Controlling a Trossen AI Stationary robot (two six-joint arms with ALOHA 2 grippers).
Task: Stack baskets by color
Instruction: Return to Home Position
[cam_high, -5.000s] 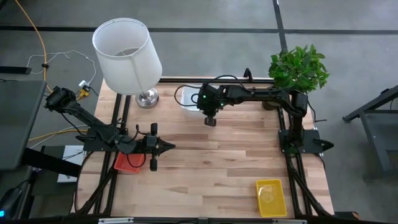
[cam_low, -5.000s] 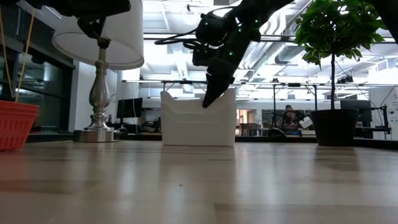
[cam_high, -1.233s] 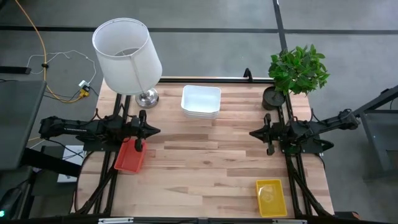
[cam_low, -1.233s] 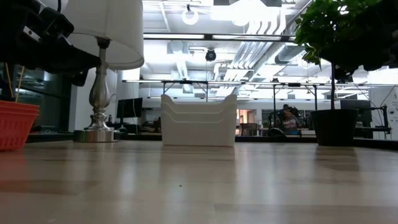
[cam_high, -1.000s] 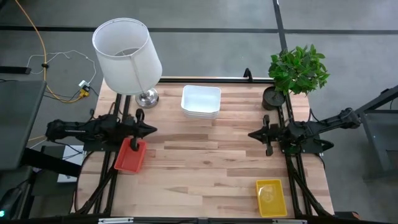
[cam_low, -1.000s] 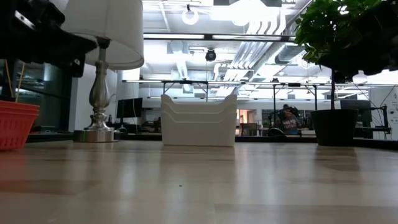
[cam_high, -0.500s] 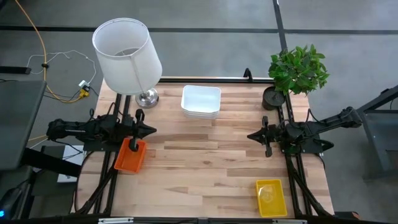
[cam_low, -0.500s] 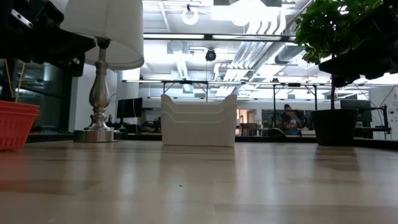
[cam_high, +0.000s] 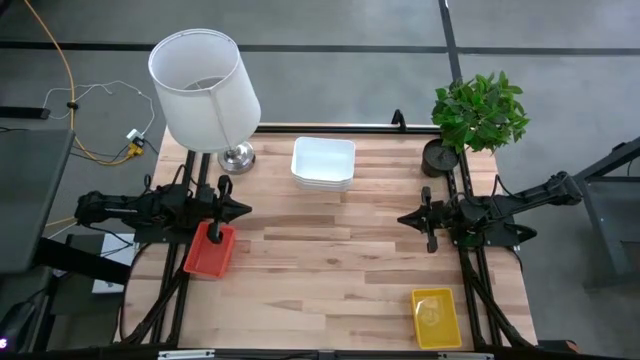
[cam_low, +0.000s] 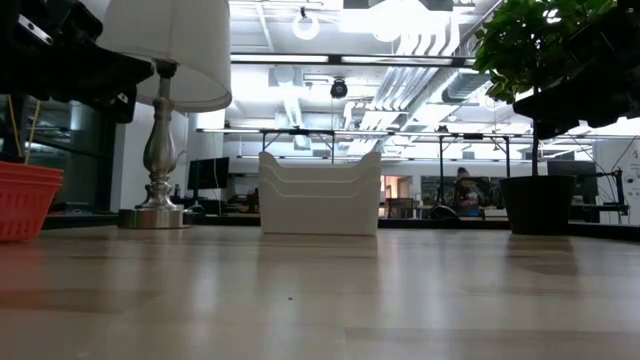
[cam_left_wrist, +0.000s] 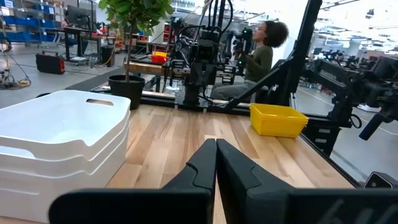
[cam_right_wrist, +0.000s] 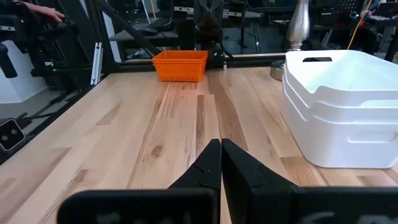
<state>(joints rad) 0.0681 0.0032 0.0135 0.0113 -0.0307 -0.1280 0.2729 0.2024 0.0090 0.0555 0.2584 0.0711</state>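
**High view.** Three piles stand on the table (cam_high: 330, 270), well apart from one another. The white baskets (cam_high: 323, 163) are nested at upper centre, the red baskets (cam_high: 208, 252) sit at the left edge, and the yellow baskets (cam_high: 434, 317) sit at lower right. The left tool (cam_high: 243, 210) lies at mid-left, pointing inward. Its arm crosses above the upper end of the red pile. The right tool (cam_high: 404, 217) mirrors it at mid-right, below the plant (cam_high: 480, 108). A lamp (cam_high: 205, 90) stands at upper left, near the white pile.

**Low view.** The white pile sits square at centre frame with three rims showing. The red pile is cut by the left edge. Only dark arm parts show, in the upper corners.

**Left wrist view.** The fingers (cam_left_wrist: 202, 167) are pressed together and pinch nothing. The white pile is close beside them and the yellow pile is farther across the table. A person (cam_left_wrist: 258, 59) sits in the room beyond.

**Right wrist view.** The fingers (cam_right_wrist: 208, 163) are pressed together and empty. The white pile is near and the red pile is across the table.

**Assessment.** Sorting looks complete, and the arms are already parked.
- Both tools should be kept closed and raised.
- Each arm has drawn back to its own side.
- The left arm has the least margin, being over the red pile, so it should lift before any swing.
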